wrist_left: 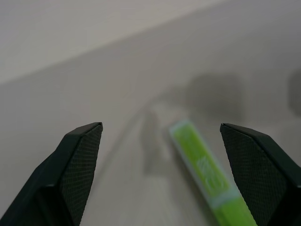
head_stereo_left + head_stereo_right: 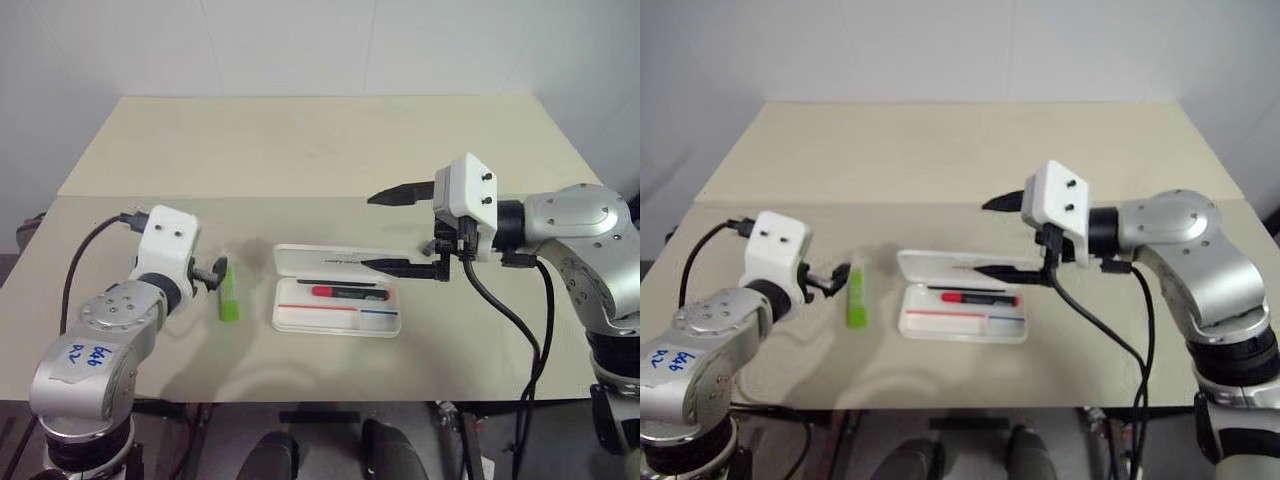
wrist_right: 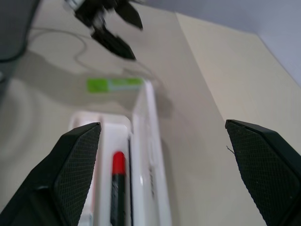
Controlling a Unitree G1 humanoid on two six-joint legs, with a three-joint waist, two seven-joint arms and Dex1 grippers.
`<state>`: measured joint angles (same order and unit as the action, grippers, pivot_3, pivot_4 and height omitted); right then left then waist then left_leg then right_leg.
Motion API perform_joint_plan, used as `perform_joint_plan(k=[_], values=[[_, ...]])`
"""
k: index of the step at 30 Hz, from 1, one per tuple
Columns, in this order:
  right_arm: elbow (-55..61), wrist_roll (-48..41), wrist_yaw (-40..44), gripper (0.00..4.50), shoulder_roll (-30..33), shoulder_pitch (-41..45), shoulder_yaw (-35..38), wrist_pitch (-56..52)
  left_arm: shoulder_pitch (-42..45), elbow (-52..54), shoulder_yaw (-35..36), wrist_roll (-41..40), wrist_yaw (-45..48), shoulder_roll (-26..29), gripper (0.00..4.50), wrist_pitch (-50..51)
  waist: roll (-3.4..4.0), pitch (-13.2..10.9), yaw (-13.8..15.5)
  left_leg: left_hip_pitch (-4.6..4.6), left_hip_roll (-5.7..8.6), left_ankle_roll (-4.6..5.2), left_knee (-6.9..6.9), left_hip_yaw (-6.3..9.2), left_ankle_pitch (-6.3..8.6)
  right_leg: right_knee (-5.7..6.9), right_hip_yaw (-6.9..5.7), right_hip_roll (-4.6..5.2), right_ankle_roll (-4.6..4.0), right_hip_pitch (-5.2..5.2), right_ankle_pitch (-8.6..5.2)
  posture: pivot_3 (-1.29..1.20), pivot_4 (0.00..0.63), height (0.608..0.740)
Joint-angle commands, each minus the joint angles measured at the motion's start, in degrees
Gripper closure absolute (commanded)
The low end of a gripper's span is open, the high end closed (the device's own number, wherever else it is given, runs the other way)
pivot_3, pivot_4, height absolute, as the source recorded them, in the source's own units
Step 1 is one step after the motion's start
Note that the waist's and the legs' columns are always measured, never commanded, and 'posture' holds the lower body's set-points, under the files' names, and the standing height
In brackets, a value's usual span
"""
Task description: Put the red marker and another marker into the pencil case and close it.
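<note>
Pencil case (image 2: 338,290) sits open near the middle of my counter (image 2: 300,150), lid tipped back toward the far side. Inside the tray I see the red marker (image 2: 350,292) lying lengthwise, with one thin stick, red on the left and blue on the right, along the near wall. The green highlighter (image 2: 230,292) lies on the counter just left of the case. My left hand (image 2: 218,272) hovers beside it, fingers wide and empty. My right hand (image 2: 400,228) hangs over the case's right end, also wide, holding nothing.
</note>
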<state>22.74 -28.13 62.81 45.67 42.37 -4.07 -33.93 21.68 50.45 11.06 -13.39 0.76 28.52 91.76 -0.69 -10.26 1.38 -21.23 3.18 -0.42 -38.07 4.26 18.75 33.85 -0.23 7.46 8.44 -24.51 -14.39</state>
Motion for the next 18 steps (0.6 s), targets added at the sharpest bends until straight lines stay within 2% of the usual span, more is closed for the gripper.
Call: perform_joint_plan(k=[1, 8, 18], values=[[0.94, -3.86, 2.39, 0.03, -0.85, 1.52, 0.21, -0.98, -1.72, 2.49, -0.32, 2.34, -3.17, -1.27, 0.26, 0.74, -0.01, 0.01, 0.00, 0.00, 0.00, 0.00, 0.00, 0.00, 0.00, 0.00, 0.00, 0.00, 0.00, 0.00, 0.00, 0.00, 0.150, 0.740], [1.76, -7.92, 3.60, 0.03, -2.34, 2.90, 0.06, -3.25, -4.73, 2.75, -1.05, 2.68, -6.49, -3.36, 0.26, 0.74, -0.02, 0.01, -0.02, 0.01, 0.00, -0.03, -0.01, -0.01, 0.02, 0.01, 0.01, 0.01, -0.01, -0.01, 0.00, 0.00, 0.150, 0.740], [1.82, -7.26, 4.04, 0.03, -2.40, 2.87, -0.81, -2.61, -5.76, -0.22, -3.86, 3.24, -11.66, -9.54, 0.26, 0.74, -0.05, 0.03, 0.04, 0.00, 0.00, -0.03, -0.02, -0.02, 0.02, 0.01, 0.02, 0.02, -0.01, -0.01, 0.00, 0.00, 0.150, 0.740]])
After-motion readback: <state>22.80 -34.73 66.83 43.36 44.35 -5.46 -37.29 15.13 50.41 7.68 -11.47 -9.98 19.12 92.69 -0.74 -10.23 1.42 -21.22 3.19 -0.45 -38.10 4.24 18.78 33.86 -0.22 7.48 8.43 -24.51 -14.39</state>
